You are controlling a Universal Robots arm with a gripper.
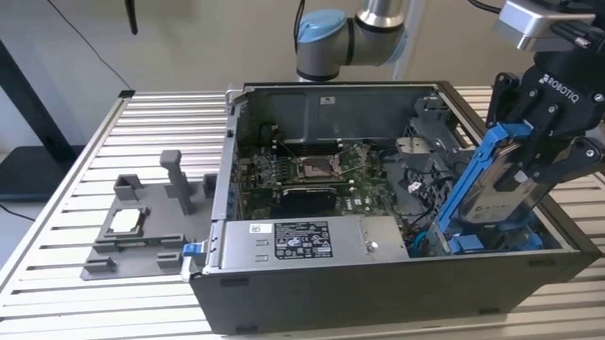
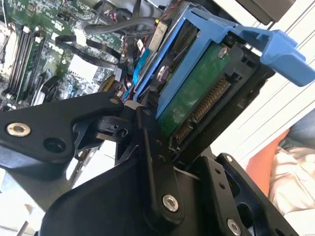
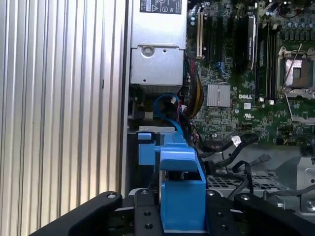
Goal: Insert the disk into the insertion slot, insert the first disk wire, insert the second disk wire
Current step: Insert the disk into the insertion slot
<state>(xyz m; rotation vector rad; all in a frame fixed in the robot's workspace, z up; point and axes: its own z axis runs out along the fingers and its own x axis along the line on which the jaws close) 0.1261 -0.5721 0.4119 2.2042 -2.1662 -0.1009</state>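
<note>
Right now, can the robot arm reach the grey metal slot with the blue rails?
Probably yes. The open-topped black computer case leaves the way free, and the fingers hold the silver-grey disk in its blue carrier tilted, its lower end down by the grey metal slot with blue rails; black cables lie nearby.

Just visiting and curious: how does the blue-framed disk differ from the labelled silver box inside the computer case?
The disk stands steeply tilted, clamped in the pincer; the silver box lies flat in the case. The disk is thin and blue-framed; the silver box is bulkier, bare metal. Both are silvery and labelled.
</note>
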